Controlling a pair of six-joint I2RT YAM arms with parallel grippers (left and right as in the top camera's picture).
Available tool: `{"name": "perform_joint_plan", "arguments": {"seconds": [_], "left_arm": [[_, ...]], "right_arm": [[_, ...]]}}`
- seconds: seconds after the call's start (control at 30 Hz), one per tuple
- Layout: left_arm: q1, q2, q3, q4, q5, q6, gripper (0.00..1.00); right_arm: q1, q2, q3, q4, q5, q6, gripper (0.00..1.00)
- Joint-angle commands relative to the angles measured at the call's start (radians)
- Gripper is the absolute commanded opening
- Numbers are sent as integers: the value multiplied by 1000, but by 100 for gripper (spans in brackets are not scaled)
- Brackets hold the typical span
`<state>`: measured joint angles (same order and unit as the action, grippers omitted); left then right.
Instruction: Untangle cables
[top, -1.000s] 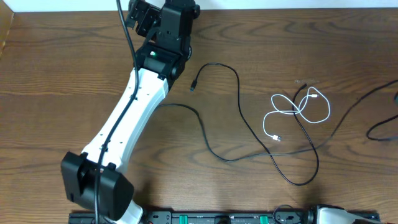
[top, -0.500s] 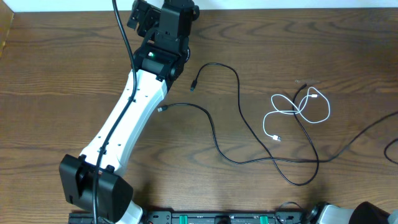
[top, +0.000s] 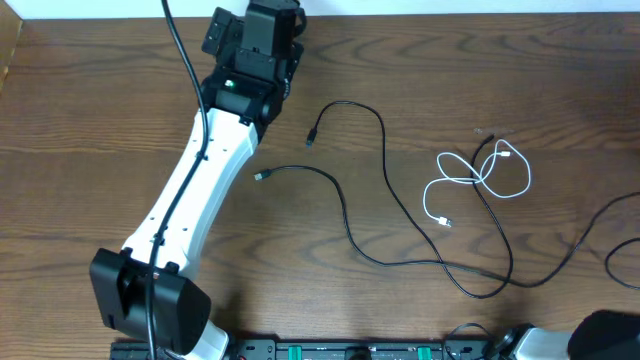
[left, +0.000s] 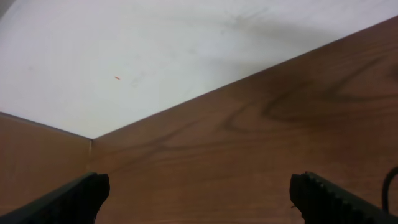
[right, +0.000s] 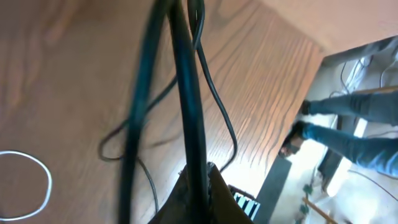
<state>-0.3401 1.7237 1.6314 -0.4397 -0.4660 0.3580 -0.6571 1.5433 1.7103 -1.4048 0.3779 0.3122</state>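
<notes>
Two thin black cables and a white one lie on the wooden table. One black cable (top: 345, 225) runs from its plug (top: 259, 176) across to the right edge. The other black cable (top: 384, 135) starts at a plug (top: 310, 140) and loops down through the coiled white cable (top: 478, 178). My left gripper (left: 199, 186) is open over bare wood at the table's far edge, beyond the cables. In the right wrist view, my right gripper (right: 199, 180) is shut on a black cable (right: 186, 93) lifted off the table, with part of the white cable (right: 25, 186) below it.
The white left arm (top: 190, 190) lies diagonally across the left half of the table. A black rail with green clips (top: 330, 350) runs along the front edge. A white surface (left: 155, 50) begins past the table's far edge. A person's legs (right: 348, 124) show beyond the table's right side.
The long black cable has been drawn to the right, and its plug end has come out from under the left arm. The left arm has swung slightly left. Both grippers keep their state.
</notes>
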Motion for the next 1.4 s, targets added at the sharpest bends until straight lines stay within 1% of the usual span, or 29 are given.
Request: {"name": "perform_joint_plan", "arguments": {"seconds": [0.0,0.13,0.37,0.47,0.6,0.93,1.13,1.2,1.23,1.27,1.3,1.33,1.37], "left_arm": [[11,-20,9,-5,40,-24,98],[11,-20,9,-10,40,-24,98],[11,-20,9,-13,51,-24,98],[11,-20,9,-20,87,-24,98],[11,-20,9,-23,92,-24,98],[11,-20,9,-25,92,-23,98],[9,-20,9,-27,92,-23,98],[9,-20,9,-28,92,-23,98],[9,-20,9,-28,92,-24,98],[9,-20,9,-28,92,-23,98],[9,-20,9,-29,92,-24,98],[9,-20,9,-31,92,-24,98],[9,-20,9,-31,92,-24,98]], "right_arm": [[-3,41,-20,7,-8,21,1],[-3,69,-20,26,-50,-2,1],[-3,79,-20,98,-209,-128,1],[-6,80,-20,108,-205,-127,1],[-16,98,-20,131,-218,-127,1],[-35,273,-20,158,-265,-134,1],[-36,281,-20,185,-266,-134,1],[-36,281,-20,188,-267,-134,3],[-36,281,-20,191,-274,-135,18],[-36,281,-20,193,-278,-134,39],[-36,281,-20,195,-277,-134,70],[-36,281,-20,196,-278,-134,99],[-36,281,-20,197,-280,-134,99]]}}
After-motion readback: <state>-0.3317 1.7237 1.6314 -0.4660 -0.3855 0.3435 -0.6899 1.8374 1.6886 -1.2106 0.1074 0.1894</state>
